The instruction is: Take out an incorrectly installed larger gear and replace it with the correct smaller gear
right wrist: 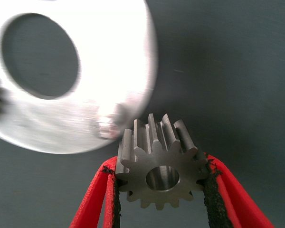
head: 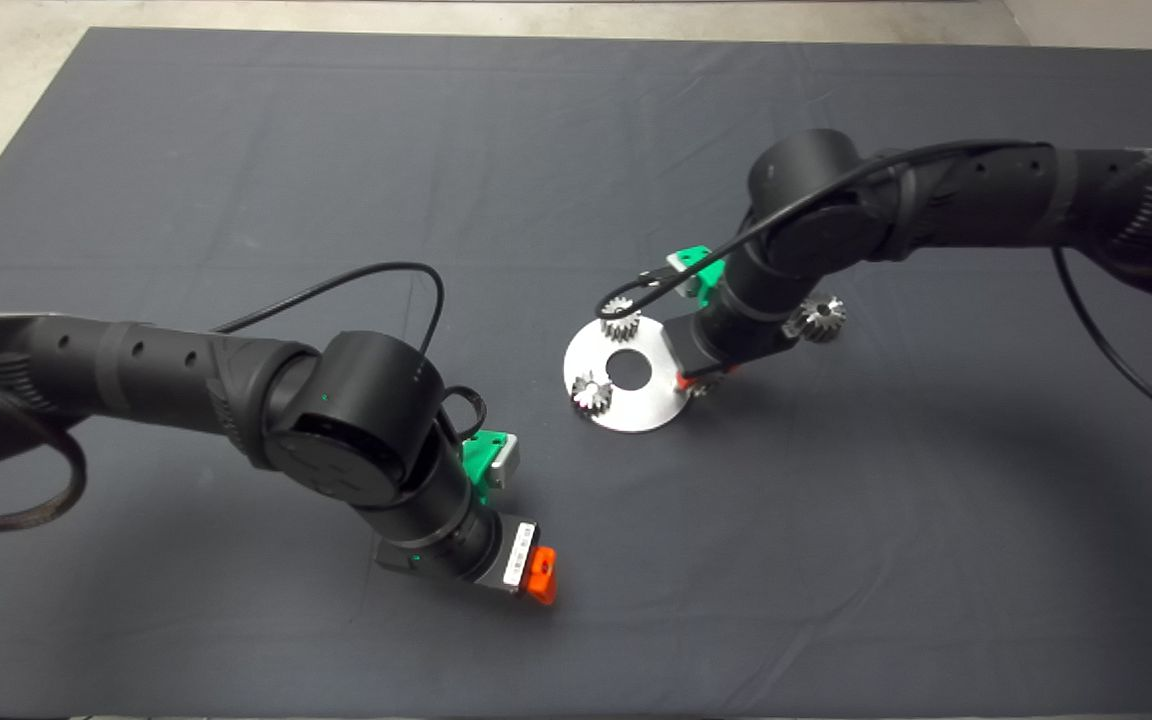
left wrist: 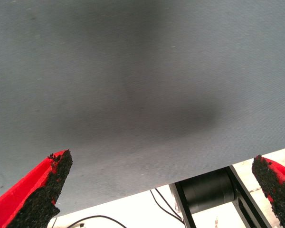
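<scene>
1. Right gripper (right wrist: 159, 183) clenches the small dark-grey toothed metal gear (right wrist: 157, 161), centre-right of the head view, beside the round silver plate (head: 651, 400).
2. The big shiny long-toothed silver gear (head: 818, 318) lies right of that arm.
3. Left gripper (left wrist: 159, 190) hangs released, lower centre.

Nothing here is showing readable text; the white label (head: 519, 563) on the left pincer's wrist is too small to read.
</scene>
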Robot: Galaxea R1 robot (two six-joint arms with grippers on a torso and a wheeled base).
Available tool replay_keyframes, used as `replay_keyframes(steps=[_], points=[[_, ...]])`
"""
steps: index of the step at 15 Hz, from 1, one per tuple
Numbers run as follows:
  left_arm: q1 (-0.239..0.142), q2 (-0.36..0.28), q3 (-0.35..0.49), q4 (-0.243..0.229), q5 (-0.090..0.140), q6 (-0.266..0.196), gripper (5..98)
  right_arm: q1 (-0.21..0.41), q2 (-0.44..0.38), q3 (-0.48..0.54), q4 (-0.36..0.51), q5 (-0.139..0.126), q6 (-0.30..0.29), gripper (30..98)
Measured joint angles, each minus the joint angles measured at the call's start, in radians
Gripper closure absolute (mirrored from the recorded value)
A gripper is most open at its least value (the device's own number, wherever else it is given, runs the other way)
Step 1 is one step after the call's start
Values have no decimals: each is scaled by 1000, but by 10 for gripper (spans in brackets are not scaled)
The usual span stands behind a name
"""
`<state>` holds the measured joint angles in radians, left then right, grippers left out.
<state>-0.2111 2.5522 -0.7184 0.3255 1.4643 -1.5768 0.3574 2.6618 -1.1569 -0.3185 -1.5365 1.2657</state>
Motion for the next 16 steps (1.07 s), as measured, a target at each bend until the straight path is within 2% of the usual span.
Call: replay_keyframes(steps=[3, 9, 16], points=[[0, 16, -2, 0, -10, 0, 59, 0, -16, 30, 0, 1, 1, 934], [0, 13, -2, 0, -10, 0, 59, 0, -15, 37, 0, 5, 3, 934], [0, 13, -2, 0, -9, 0, 59, 0, 37, 37, -1, 6, 3, 933]])
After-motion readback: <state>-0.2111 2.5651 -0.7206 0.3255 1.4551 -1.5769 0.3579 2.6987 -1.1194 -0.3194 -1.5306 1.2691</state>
